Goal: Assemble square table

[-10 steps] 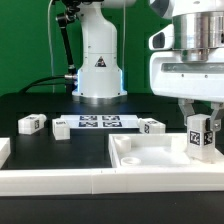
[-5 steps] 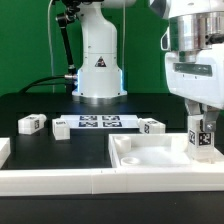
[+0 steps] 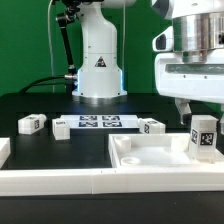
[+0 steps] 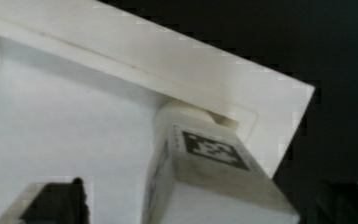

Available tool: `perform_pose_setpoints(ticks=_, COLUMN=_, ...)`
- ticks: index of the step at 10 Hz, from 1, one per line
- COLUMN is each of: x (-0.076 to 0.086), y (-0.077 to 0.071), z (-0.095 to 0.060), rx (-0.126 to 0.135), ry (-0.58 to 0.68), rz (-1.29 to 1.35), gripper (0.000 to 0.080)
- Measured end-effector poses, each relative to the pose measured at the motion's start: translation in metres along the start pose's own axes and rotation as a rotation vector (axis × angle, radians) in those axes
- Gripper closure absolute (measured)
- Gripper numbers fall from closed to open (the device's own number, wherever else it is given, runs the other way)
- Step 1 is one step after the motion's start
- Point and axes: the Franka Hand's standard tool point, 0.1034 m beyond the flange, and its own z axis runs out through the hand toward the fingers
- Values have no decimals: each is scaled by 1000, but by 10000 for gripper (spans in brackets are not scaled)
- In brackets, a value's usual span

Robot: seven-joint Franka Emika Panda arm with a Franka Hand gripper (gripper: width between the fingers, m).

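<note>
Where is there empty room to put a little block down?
Bare black table lies between the marker board and the front rail. The middle of the square slab is bare too. It is crowded at the slab's corner on the exterior view's right, where a leg stands under the open gripper.

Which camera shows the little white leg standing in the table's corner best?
The exterior view. There the leg stands upright, its tag facing the camera, in the square table's corner. The wrist view shows the leg close from above, blurry and partly cut off.
</note>
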Motion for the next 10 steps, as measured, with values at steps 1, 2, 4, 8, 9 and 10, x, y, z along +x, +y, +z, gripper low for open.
perform_pose_setpoints(ticks=1, x=-2, y=0, z=1, rx=-1, ry=-2, rz=-142, gripper=153)
perform_pose_setpoints(ticks=2, x=-2, y=1, z=2, rx=-4, ry=-3, rz=-256, gripper=151)
perform_pose_setpoints(ticks=4, x=-3, y=2, z=1, rx=-40, ry=0, rz=-515, gripper=151)
perform_pose_setpoints(ticks=8, x=2, y=1, z=-2, rx=-66, ry=15, rz=-865, gripper=151)
perform_pose_setpoints(ticks=9, x=3, y=1, z=-2, rx=-73, ry=18, rz=-950, gripper=151)
perform_pose_setpoints(ticks=10, x=4, y=2, z=-2, rx=-73, ry=17, rz=-986, gripper=151)
